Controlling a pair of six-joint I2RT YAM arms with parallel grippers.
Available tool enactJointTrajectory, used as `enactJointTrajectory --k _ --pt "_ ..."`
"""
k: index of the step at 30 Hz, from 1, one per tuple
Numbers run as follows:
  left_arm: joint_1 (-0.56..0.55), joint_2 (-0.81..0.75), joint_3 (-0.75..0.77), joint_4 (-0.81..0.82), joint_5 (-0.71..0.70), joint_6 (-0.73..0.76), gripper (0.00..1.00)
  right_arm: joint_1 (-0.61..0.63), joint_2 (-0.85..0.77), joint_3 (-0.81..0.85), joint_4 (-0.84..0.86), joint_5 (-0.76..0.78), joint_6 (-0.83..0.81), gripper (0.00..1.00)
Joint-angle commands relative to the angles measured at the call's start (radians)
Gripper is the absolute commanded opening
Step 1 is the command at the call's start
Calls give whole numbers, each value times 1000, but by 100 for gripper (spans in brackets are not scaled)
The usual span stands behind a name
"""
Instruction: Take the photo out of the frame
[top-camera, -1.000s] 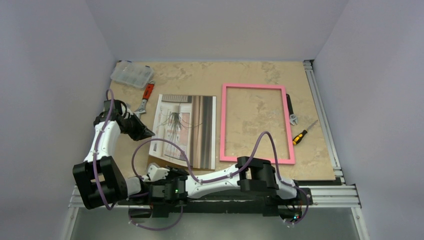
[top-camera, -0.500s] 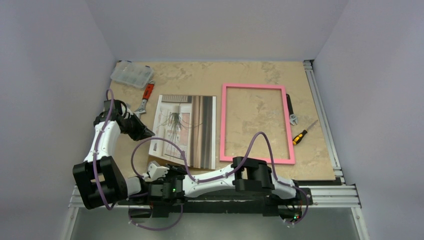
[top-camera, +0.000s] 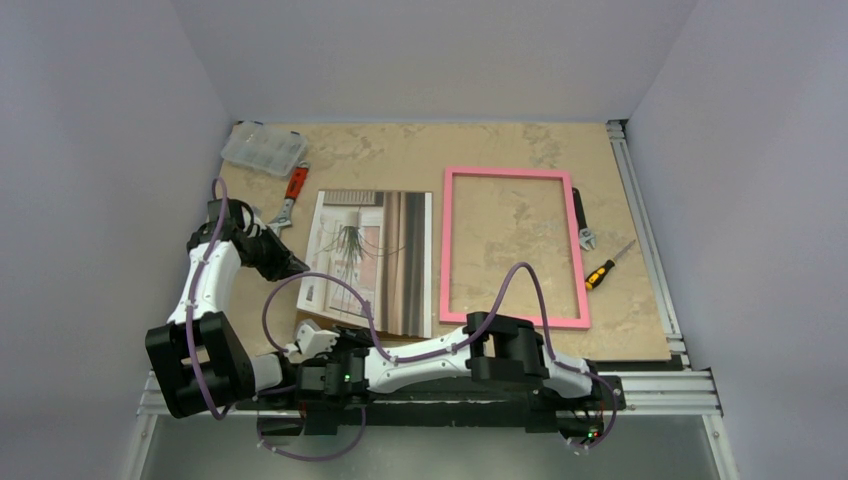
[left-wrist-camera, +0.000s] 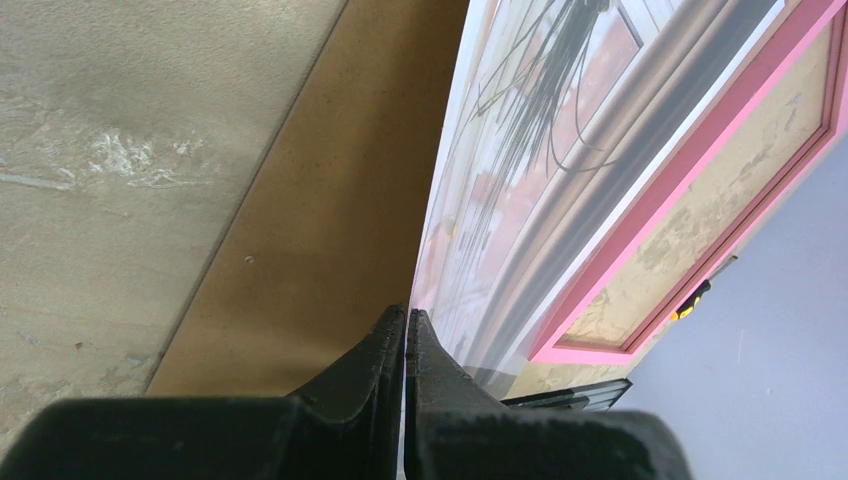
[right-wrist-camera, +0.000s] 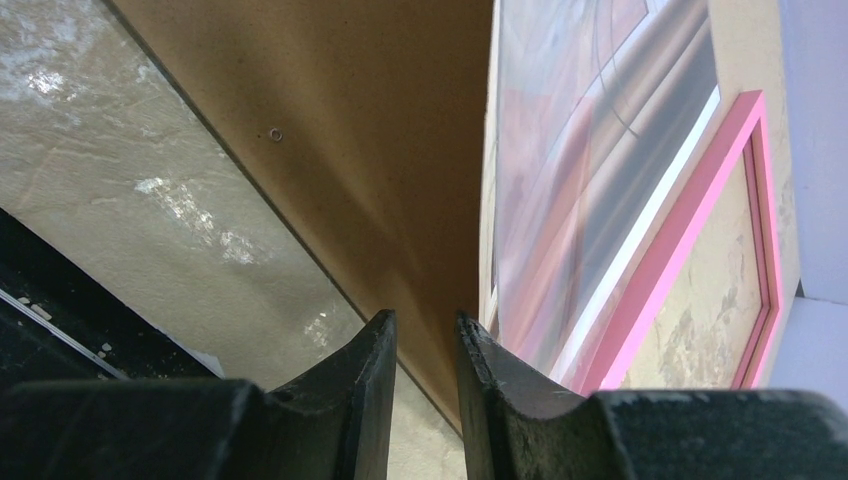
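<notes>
Nearest me, the right arm's fingers (right-wrist-camera: 370, 400) stand slightly apart at the near corner of the brown backing board (right-wrist-camera: 380, 150), which shows in their gap; whether they clamp it I cannot tell. A little further on, the left arm's fingers (left-wrist-camera: 440, 400) are pressed together on the left edge of the photo (top-camera: 375, 260), which lies over that board. Beyond, to the right, the frame (top-camera: 510, 172) lies empty on the table (top-camera: 400, 150), just beside the photo. The job looks nearly done: only parting photo from board seems left.

Wrist views crop the frame (left-wrist-camera: 685, 175) and photo (left-wrist-camera: 540, 150); whether the right claw (right-wrist-camera: 425, 322) grips anything is unclear.
</notes>
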Motion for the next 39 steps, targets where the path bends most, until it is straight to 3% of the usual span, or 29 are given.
enactJointTrajectory --k 1,39 --pt "-4 6 42 -2 3 22 0 -3 -76 19 -15 16 33 26" --pt "-4 33 45 11 -6 19 0 18 -101 -4 16 -52 7 36"
